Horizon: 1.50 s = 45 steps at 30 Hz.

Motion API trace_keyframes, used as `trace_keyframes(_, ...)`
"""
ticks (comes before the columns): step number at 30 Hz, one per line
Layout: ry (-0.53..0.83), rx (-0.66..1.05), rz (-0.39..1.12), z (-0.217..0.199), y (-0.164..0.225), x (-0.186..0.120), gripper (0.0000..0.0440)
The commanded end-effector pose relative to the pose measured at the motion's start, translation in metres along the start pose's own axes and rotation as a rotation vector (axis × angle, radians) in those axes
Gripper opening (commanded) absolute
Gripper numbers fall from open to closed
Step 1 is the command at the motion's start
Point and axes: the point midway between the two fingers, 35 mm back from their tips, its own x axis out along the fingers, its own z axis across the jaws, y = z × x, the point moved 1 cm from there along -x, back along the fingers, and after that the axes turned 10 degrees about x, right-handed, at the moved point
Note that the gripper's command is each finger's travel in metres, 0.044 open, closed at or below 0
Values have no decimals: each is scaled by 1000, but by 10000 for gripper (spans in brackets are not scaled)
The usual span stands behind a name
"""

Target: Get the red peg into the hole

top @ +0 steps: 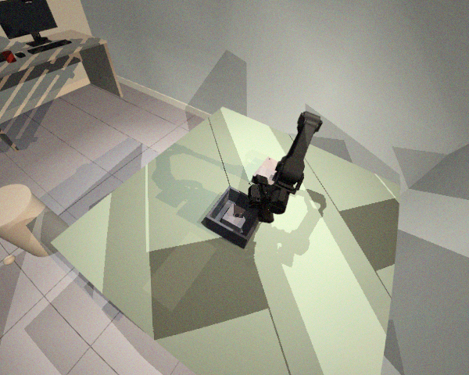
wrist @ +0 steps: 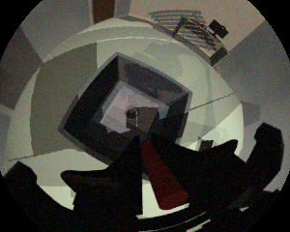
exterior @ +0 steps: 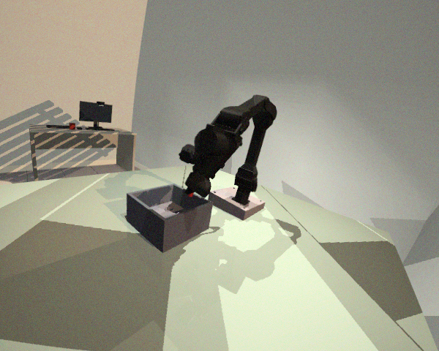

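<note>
The red peg [exterior: 191,194] [wrist: 164,186] is held between the fingers of my gripper [wrist: 145,137], which is shut on it. In the wrist view the peg slants, its wide end toward the camera. In the exterior view only a small red bit shows under the hand, by the far right rim of the box; in the top view the arm hides the peg. The dark open box [top: 223,233] [exterior: 144,221] [wrist: 155,76] stands upright. The pale plate [top: 230,218] [exterior: 160,208] [wrist: 117,102] lies at its bottom, with a round dark hole [top: 238,215] [wrist: 131,114], partly in shadow.
The arm's pale base block [top: 266,166] [exterior: 227,205] stands behind the box, close to its far corner. The box walls rise around the plate. Shadows cross the green table [top: 182,233] [exterior: 99,272]. A desk [top: 101,60] [exterior: 126,151] with a monitor stands far off.
</note>
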Motion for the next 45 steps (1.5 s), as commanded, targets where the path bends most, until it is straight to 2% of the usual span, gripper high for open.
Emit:
trace_keyframes(1,-11,2,12,4,-12,9,0)
trace_keyframes(11,-41,-47,56,12,-34,41,0)
trace_keyframes(18,-63,-112,102,16,-35,64,8)
trace_keyframes(20,-64,-134,122,16,-32,70,40)
trace_keyframes(25,-68,-166,162,17,-29,85,157)
trace_keyframes(28,-82,-199,162,21,-36,87,168)
trace_keyframes(38,-152,-209,212,51,-59,76,429)
trace_keyframes(39,-162,-211,218,55,-62,74,440)
trace_keyframes(45,-244,-213,237,81,-76,58,440)
